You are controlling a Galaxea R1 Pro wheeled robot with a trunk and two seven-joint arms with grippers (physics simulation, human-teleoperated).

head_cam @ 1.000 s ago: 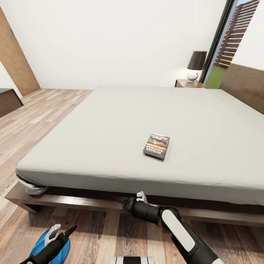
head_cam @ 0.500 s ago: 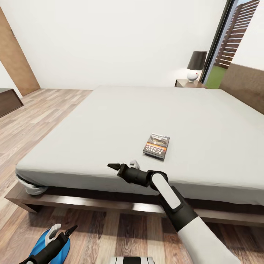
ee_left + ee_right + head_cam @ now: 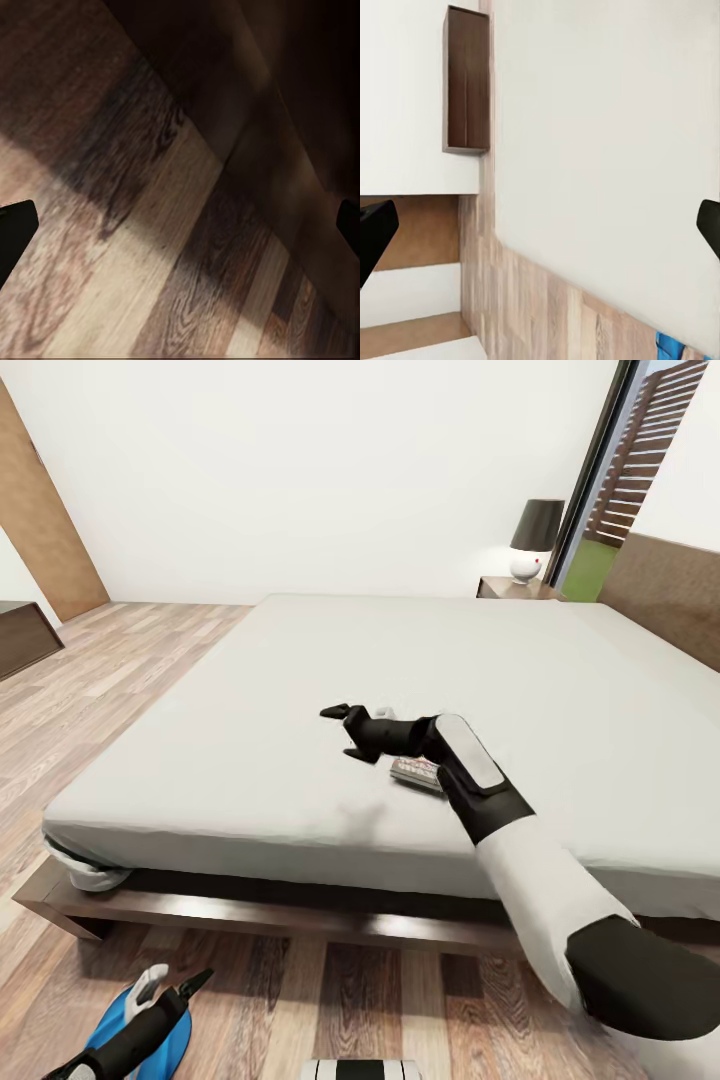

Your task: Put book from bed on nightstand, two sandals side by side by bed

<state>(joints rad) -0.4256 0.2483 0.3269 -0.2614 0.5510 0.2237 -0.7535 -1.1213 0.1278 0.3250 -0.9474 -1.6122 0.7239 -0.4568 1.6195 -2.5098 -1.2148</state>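
- One book (image 3: 418, 771) in sight, lying flat on the bed (image 3: 250, 710) near its near edge, right of centre; the right arm covers most of it.
- One blue sandal (image 3: 112, 1028) on the floor (image 3: 330, 1000), near left, in front of the bed; the left gripper (image 3: 172, 985) sits right above it, fingers apart, nothing between them. A bit of blue also shows in the right wrist view (image 3: 673, 348).
- Second sandal: cannot tell where.
- Right gripper (image 3: 362, 731) over the mattress just left of the book, fingers apart, empty.
- One nightstand (image 3: 515, 589) far right beside the bed's head, one lamp (image 3: 533, 540) on it with dark shade and white base.
- One dark bench (image 3: 25, 635) at far left.
- Bed: pale grey mattress, dark wood frame, headboard (image 3: 665, 595) at right.
- Room: white walls, light plank floor, brown door (image 3: 45, 530) far left, dark-framed window (image 3: 620, 470) far right.
- Left wrist view: shadowed floor planks (image 3: 150, 247) and dark bed frame.
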